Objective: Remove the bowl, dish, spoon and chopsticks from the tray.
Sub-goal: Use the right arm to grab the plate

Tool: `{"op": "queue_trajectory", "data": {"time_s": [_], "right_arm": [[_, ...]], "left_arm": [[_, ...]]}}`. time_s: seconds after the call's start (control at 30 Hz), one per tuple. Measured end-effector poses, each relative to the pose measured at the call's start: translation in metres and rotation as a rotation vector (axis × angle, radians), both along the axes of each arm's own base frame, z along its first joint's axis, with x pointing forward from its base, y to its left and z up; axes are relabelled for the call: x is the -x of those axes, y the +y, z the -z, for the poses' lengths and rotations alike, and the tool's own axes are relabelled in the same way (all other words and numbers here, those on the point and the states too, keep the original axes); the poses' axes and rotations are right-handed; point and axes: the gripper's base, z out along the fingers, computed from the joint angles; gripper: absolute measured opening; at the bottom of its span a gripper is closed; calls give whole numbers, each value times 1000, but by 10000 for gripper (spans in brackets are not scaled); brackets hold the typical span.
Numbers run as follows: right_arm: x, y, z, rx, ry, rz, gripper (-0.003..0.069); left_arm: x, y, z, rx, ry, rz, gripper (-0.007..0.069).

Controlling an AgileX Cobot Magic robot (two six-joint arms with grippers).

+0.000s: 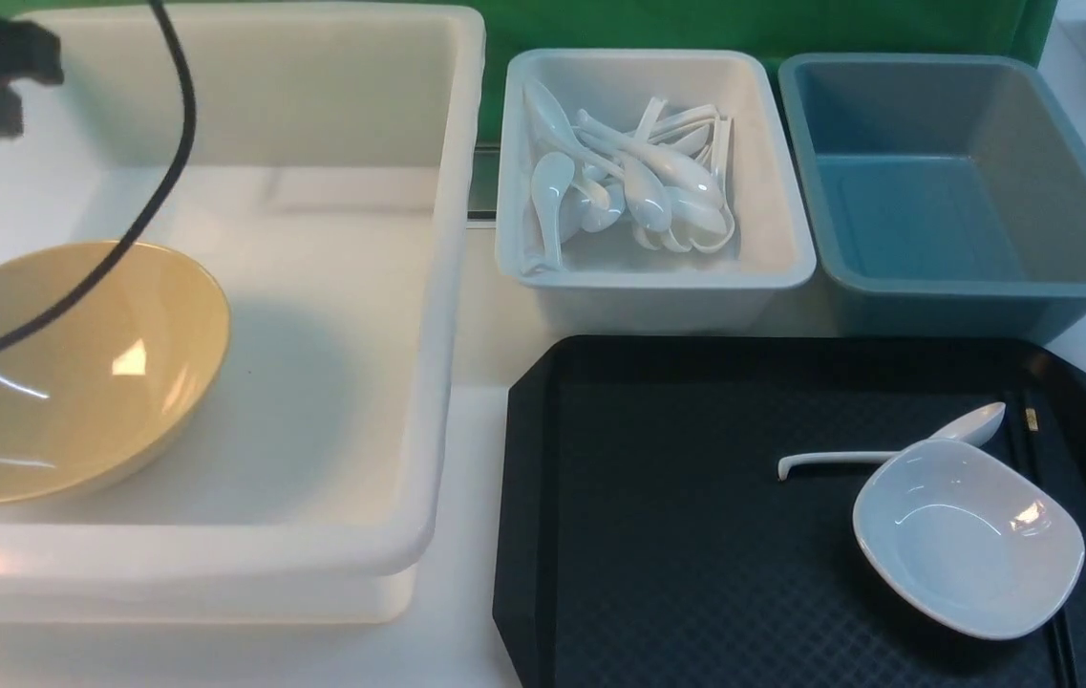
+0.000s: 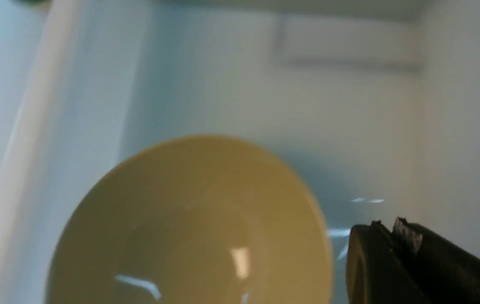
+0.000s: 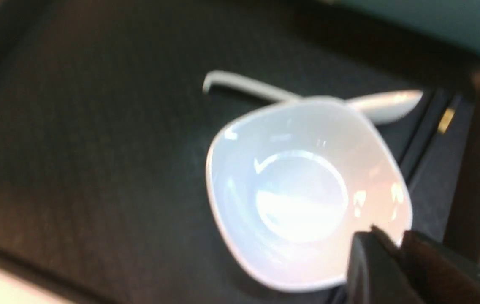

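Note:
The yellow bowl [image 1: 65,373] lies tilted in the big white tub [image 1: 428,315]; it also shows in the left wrist view [image 2: 189,223]. My left gripper [image 2: 387,226] is shut and empty, above the tub beside the bowl. On the black tray [image 1: 676,535] lie the white dish [image 1: 968,535], the spoon [image 1: 886,449] behind it and the black chopsticks [image 1: 1030,420] along the right rim, partly under the dish. My right gripper [image 3: 391,238] is slightly open and empty, hovering close over the near rim of the dish [image 3: 299,190]; the spoon [image 3: 383,103] and chopsticks [image 3: 423,135] lie beyond it.
A pale tub [image 1: 648,258] with several white spoons stands behind the tray. An empty blue-grey tub [image 1: 963,277] stands to its right. A black cable [image 1: 170,162] hangs across the white tub. A green backdrop is at the far side.

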Motion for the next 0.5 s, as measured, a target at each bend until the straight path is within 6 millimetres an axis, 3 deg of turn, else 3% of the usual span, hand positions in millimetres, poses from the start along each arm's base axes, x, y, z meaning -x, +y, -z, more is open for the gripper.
{"op": "queue_trajectory", "data": {"time_s": [0.03, 0.07, 0.1, 0.13, 0.27, 0.3, 0.5], "right_arm": [[-4, 0, -1, 12, 17, -3, 181], [-22, 1, -9, 73, 44, -14, 244], [-32, 2, -12, 97, 45, -16, 274], [-34, 1, -12, 108, 46, -17, 281], [-76, 3, 0, 159, 142, -5, 369], [-95, 4, 16, 172, 215, 4, 394], [-136, 0, 66, 214, 423, 27, 432]], "left_arm": [[5, -5, -2, 5, -26, 25, 12], [31, -18, -4, 26, -144, 111, 12], [44, -21, -6, 39, -219, 133, 12], [44, -22, -2, 34, -207, 140, 12], [93, -21, 15, 39, -400, 159, 12], [114, -17, 31, 35, -440, 146, 12], [161, -6, 80, -17, -396, 106, 12]]}}
